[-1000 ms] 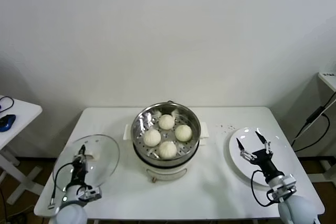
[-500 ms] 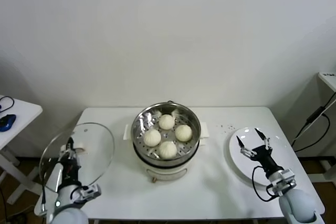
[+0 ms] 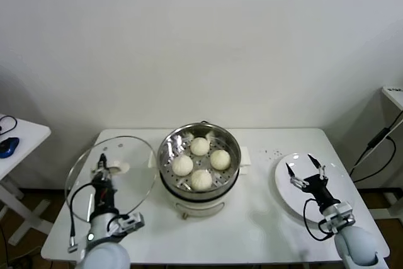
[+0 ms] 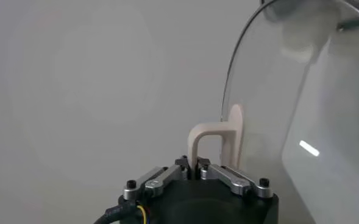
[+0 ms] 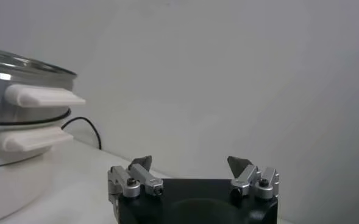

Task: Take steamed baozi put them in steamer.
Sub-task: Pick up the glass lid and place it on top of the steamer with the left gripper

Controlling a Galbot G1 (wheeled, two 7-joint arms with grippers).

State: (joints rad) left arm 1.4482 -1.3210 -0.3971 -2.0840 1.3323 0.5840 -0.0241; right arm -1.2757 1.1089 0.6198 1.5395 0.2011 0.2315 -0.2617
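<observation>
Several cream-white steamed baozi (image 3: 200, 146) lie inside the steamer (image 3: 234, 149), a shiny steel pot on a white base at the table's middle. My left gripper (image 3: 102, 169) is to the left of the pot, shut on the white handle (image 4: 219, 137) of the glass lid (image 3: 129, 167). It holds the lid up off the table, tilted, with its edge close to the pot. In the left wrist view the left gripper (image 4: 195, 163) pinches the handle's thin leg. My right gripper (image 3: 303, 169) stands open and empty over the white plate (image 3: 284, 190); the right gripper (image 5: 190, 163) faces the back wall.
The white plate at the right holds nothing. A small side table (image 3: 19, 137) with a blue object stands at the far left. Cables (image 3: 378, 149) hang at the right edge. A white wall is behind the table.
My left gripper has lifted the glass lid off the table, then carried it right toward the steamer. The right gripper has barely shifted over the plate.
</observation>
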